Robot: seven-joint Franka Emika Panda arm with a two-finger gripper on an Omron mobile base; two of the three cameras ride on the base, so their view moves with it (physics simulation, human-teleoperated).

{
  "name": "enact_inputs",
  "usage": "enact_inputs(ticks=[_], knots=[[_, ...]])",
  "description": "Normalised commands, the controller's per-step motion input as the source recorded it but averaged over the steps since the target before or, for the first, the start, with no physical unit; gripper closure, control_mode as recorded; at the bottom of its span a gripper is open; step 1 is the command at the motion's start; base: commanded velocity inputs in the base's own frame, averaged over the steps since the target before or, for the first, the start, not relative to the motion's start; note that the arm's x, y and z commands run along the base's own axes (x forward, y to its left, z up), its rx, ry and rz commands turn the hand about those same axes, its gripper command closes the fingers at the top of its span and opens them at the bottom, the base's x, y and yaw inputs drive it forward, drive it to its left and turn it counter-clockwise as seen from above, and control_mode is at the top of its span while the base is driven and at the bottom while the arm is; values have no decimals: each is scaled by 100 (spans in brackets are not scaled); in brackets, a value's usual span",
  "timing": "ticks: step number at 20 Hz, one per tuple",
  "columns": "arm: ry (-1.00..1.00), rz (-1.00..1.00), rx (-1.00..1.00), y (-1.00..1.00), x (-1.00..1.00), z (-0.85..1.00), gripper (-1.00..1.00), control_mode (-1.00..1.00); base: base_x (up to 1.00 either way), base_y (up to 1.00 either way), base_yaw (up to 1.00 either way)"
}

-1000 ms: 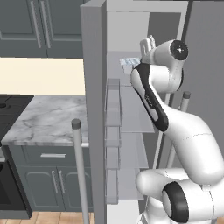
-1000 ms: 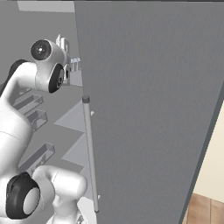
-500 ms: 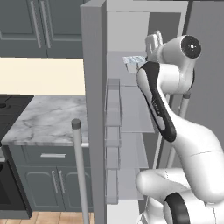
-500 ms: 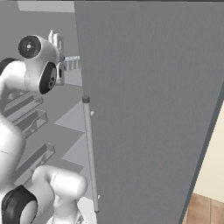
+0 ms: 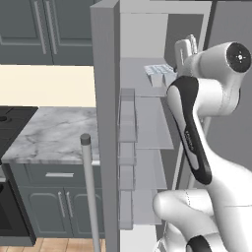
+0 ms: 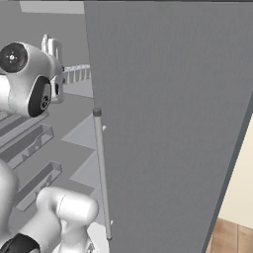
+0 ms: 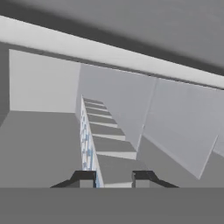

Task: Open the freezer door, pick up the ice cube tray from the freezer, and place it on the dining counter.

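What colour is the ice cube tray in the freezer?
Light blue with a white grid of cells; the ice cube tray shows best in the left base view.

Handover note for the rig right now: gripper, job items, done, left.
Gripper: fingers closed on the ice cube tray, at the freezer's upper shelf level.
Freezer door: swung open, bar handle toward the base.
Tray: edge-on between the fingers in the hand view; whether it is off the shelf yet cannot be told.
Done: door opened, tray gripped.
Left: draw the tray out, drive to the dining counter, set it down.
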Motion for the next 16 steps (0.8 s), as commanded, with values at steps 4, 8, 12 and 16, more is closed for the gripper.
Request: enact_inputs(ticks=[4,8,12,16], knots=[[-7,0,0,-5,-72,4,100,-100,0,0,0],[-5,0,0,-3,-61,3,100,-100,0,0,0],[-5,0,0,-2,-53,6,100,-100,0,0,0],[-3,0,0,-1,-48,9,100,-100,0,0,0]])
